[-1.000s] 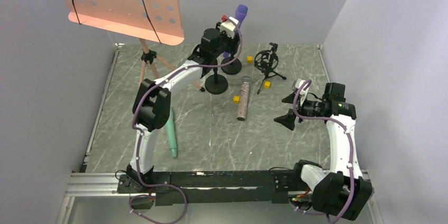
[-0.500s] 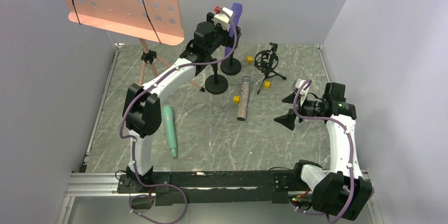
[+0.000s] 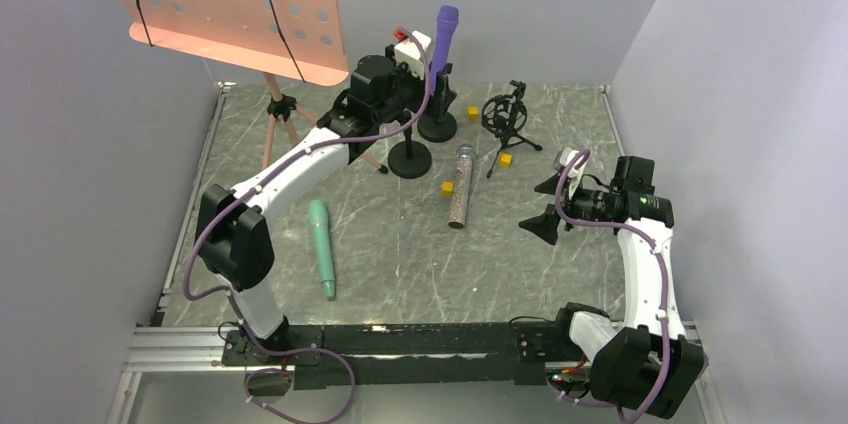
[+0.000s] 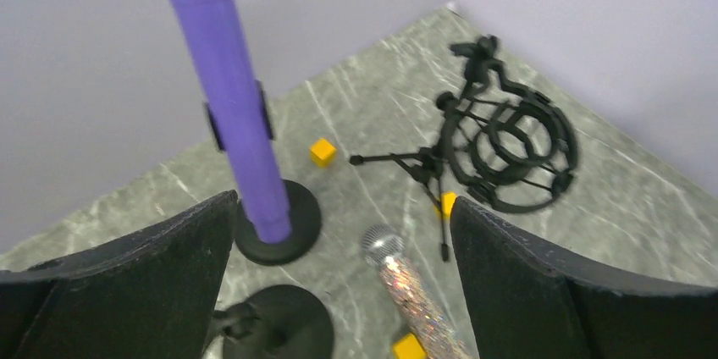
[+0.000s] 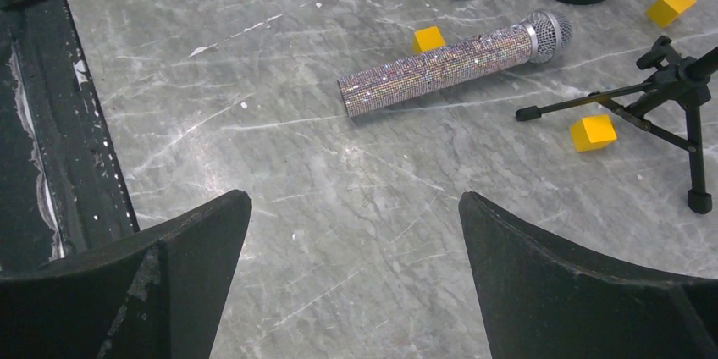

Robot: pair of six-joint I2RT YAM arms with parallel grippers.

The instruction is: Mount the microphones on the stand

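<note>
Table [image 3: 400,274]: grey marbled top with walls on three sides; everything below stands or lies on it.
Music stand [image 3: 215,4]: orange perforated desk on a tripod, far left corner.
Left gripper [image 4: 340,207]: raised at the far middle with its fingers spread wide, holding nothing; the purple mic stands just ahead, nearer its left finger.
Right gripper [image 5: 356,198]: hovers over the right side of the table, fingers wide apart and holding nothing, well apart from the glitter mic.
Purple mic [image 4: 233,96]: upright, head up, gripped by the black clip [image 4: 265,113] of the far stand [image 3: 438,128].
Near stand [image 3: 409,159]: round black base, just beside the far stand.
Shock mount [image 4: 508,143]: black ring cage on a small tripod, right of both stands.
Green mic [image 3: 321,247]: lies flat on the left side of the table, apart from both grippers.
Glitter mic [image 5: 449,67]: lies flat mid-table, mesh head towards the stands.
Cubes: three small yellow ones; one [image 5: 428,39] just beside the glitter mic, one [image 5: 593,132] by a tripod leg, one [image 4: 322,151] right of the far stand.
</note>
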